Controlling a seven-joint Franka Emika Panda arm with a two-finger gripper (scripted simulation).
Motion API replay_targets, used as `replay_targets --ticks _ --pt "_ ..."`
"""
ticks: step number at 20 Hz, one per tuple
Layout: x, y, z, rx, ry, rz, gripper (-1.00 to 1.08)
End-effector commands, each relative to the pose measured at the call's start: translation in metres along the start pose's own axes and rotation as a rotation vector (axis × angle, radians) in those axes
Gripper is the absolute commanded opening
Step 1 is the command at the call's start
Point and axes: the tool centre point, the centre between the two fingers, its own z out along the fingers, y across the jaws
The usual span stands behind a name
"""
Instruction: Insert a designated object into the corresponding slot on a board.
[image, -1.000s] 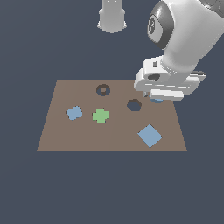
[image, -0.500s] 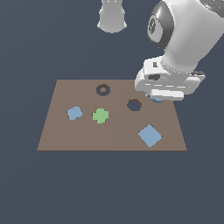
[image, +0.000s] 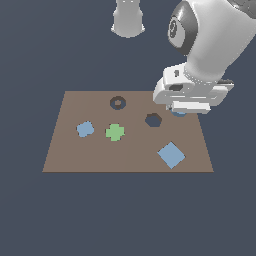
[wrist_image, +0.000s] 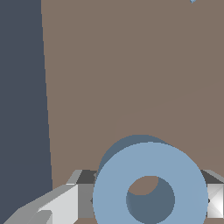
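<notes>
Gripper (wrist_image: 151, 205) pinching the light blue ring (wrist_image: 150, 186), fingers (wrist_image: 57, 205) pressed on both its sides, low over the board (image: 130, 150) near the edge on the exterior view's right. Ring-shaped slot (image: 117, 103) with centre peg sits well apart, past the hexagonal hole (image: 153, 119). Elsewhere on the board: blue blob (image: 85, 129), green cross (image: 115, 132), blue square block (image: 171, 154).
</notes>
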Motion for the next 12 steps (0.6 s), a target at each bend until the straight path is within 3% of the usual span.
replay_targets --ticks 1,12 --pt "-0.003 0.001 0.0 0.0 0.0 -0.028 -1.0" --pt "-0.03 0.011 -0.001 0.0 0.0 -0.274 -1.0"
